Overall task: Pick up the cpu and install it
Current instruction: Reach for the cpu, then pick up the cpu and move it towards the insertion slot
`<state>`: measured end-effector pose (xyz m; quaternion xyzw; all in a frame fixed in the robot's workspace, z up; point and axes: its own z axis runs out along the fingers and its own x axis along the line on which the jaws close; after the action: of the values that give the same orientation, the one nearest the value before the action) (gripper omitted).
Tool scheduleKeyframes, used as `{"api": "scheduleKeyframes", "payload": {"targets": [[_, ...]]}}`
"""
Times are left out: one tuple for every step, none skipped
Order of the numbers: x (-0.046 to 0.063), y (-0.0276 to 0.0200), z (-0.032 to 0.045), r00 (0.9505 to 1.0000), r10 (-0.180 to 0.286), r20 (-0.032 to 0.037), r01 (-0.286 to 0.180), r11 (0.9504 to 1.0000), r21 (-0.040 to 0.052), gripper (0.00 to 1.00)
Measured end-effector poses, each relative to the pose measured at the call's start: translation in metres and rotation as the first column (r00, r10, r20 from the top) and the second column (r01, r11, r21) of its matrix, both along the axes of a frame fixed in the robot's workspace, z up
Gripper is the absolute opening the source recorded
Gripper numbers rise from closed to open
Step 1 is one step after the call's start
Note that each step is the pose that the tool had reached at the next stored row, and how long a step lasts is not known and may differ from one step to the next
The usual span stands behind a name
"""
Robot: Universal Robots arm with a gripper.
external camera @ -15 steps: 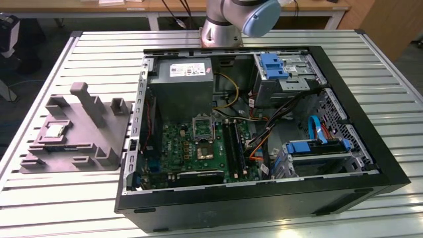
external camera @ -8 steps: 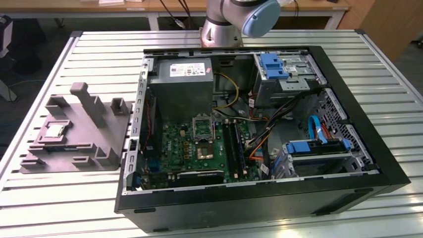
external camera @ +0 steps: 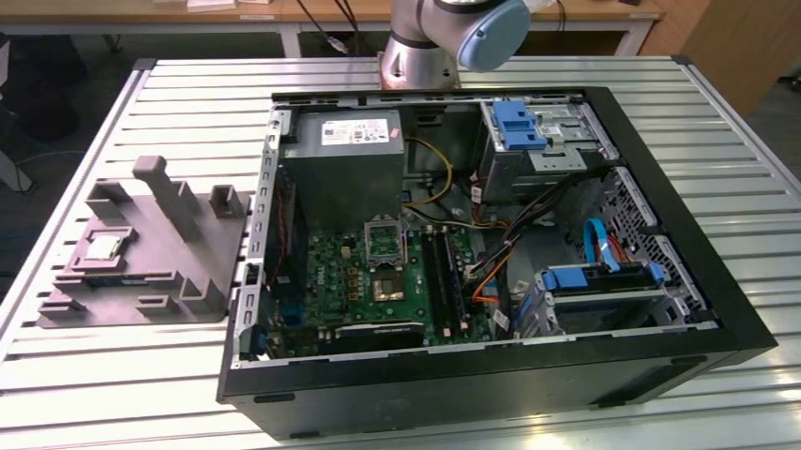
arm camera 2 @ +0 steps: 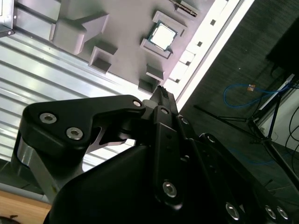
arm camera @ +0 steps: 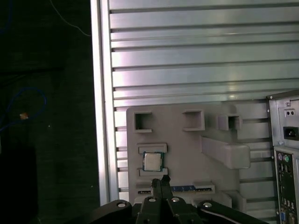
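Jaws together — cpu [arm camera: 152, 162] silvery, square

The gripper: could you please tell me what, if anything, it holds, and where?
Nothing is held: the black gripper is shut and bare, while the silvery square cpu lies in the grey plastic tray.

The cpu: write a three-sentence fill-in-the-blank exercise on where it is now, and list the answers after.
1. The cpu rests on the grey plastic ___ with upright posts.
2. In the exterior view, it lies on the exterior view's ___ of the computer case.
3. The gripper holds ___.
Missing words: tray; left; nothing.
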<state>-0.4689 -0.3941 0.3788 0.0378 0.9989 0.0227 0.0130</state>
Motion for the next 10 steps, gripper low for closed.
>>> {"api": "scheduleKeyframes", "payload": {"targets": [[0.0000,0.0000,0.0000,1.0000,0.000,0.0000,0.000,1.0000,0.0000,0.11],[-0.0004,0.0000,-0.0002,1.0000,0.000,0.0000,0.000,1.0000,0.0000,0.11],[-0.0006,0.0000,-0.0005,1.0000,0.000,0.0000,0.000,1.0000,0.0000,0.11],[-0.0006,0.0000,-0.0005,1.0000,0.000,0.0000,0.000,1.0000,0.0000,0.11],[-0.0006,0.0000,-0.0005,1.0000,0.000,0.0000,0.000,1.0000,0.0000,0.11],[-0.0006,0.0000,-0.0005,1.0000,0.000,0.0000,0.000,1.0000,0.0000,0.11],[-0.0007,0.0001,-0.0005,1.0000,0.000,0.0000,0.000,1.0000,0.0000,0.11],[-0.0006,0.0000,-0.0005,1.0000,0.000,0.0000,0.000,1.0000,0.0000,0.11],[-0.0007,0.0001,-0.0005,1.0000,0.000,0.0000,0.000,1.0000,0.0000,0.11],[-0.0007,0.0000,-0.0005,1.0000,0.000,0.0000,0.000,1.0000,0.0000,0.11]]}}
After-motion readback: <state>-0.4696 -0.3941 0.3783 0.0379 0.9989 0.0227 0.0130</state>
